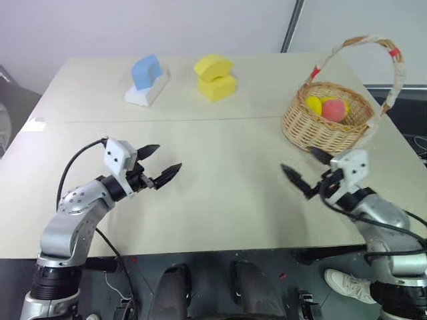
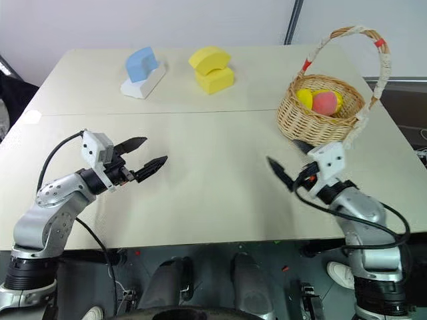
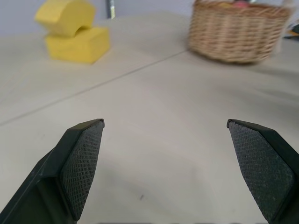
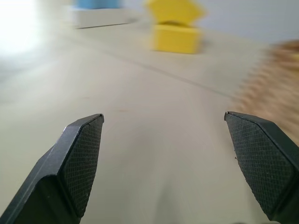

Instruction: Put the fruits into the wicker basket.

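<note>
The wicker basket [image 1: 319, 131] stands at the table's right side, its tall arched handle wrapped in white cloth with red bands. Inside it lie a yellow lemon-like fruit [image 1: 313, 103] and a pink-red peach-like fruit [image 1: 335, 109]. My right gripper [image 1: 298, 160] hovers open and empty just in front of the basket, pointing left toward the table's middle. My left gripper [image 1: 167, 159] is open and empty over the left part of the table, pointing right. In the left wrist view the basket [image 3: 238, 35] sits beyond the spread fingers [image 3: 81, 168].
A blue block on a white base [image 1: 147, 80] and a blocky yellow foam shape [image 1: 215, 77] stand at the far side of the table. A seam [image 1: 200, 119] runs across the tabletop. The basket is near the right table edge.
</note>
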